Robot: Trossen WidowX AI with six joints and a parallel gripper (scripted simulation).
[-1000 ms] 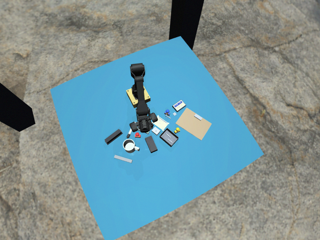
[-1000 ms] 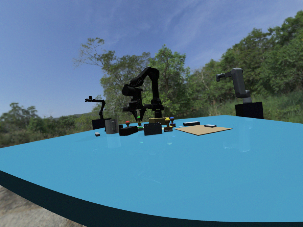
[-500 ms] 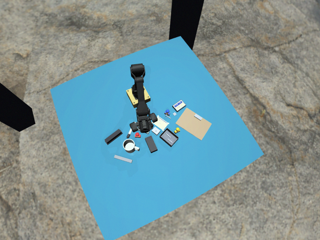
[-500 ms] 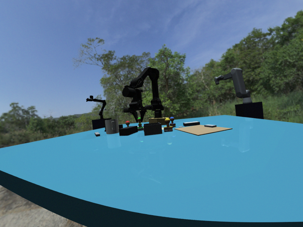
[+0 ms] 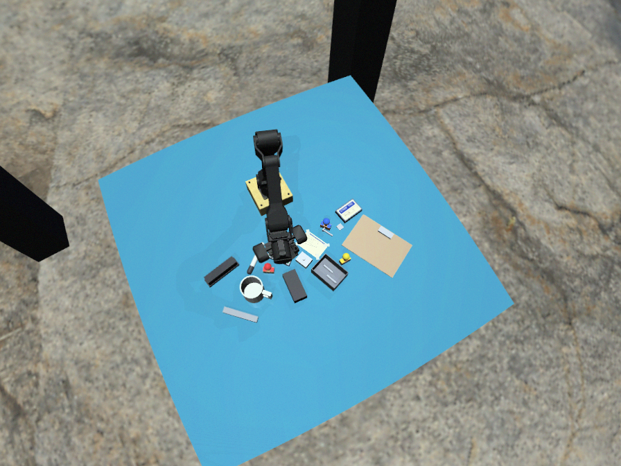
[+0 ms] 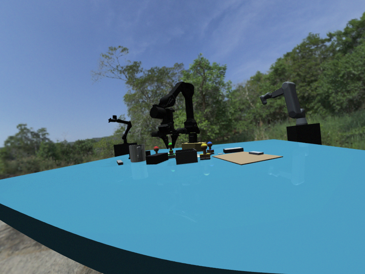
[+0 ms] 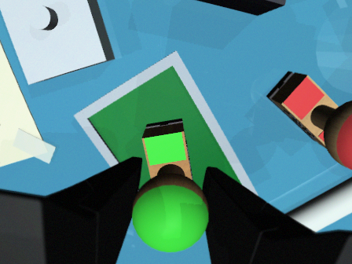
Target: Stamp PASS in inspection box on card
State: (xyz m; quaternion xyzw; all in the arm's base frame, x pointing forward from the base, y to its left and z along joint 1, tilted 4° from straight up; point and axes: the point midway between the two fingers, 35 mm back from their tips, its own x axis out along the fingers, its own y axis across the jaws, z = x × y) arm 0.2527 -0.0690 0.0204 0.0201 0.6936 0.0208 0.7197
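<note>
My gripper [image 6: 170, 146] [image 7: 173, 172] is shut on the green-knobbed stamp [image 6: 170, 144] [image 7: 170, 218], which stands upright between the fingers. The stamp's base is over the green field of the pale-rimmed ink pad [image 7: 208, 118], low at the pad; I cannot tell whether it touches. The stamp's lettering and underside are not readable. The cream card [image 5: 313, 244] [image 7: 16, 110] lies beside the pad, at the left edge of the wrist view, with a tape strip at its corner. Its inspection box is outside the wrist view and too small to make out in the top view.
A red-knobbed stamp [image 5: 268, 268] [image 7: 304, 96] stands near the pad. A white square block [image 5: 303, 259] [image 7: 23, 47] lies between pad and tray [image 5: 322, 282]. A mug [image 5: 253, 290], black block [image 5: 294, 286], yellow stamp [image 5: 345, 257], blue stamp [image 5: 326, 221] and clipboard [image 5: 373, 250] are around.
</note>
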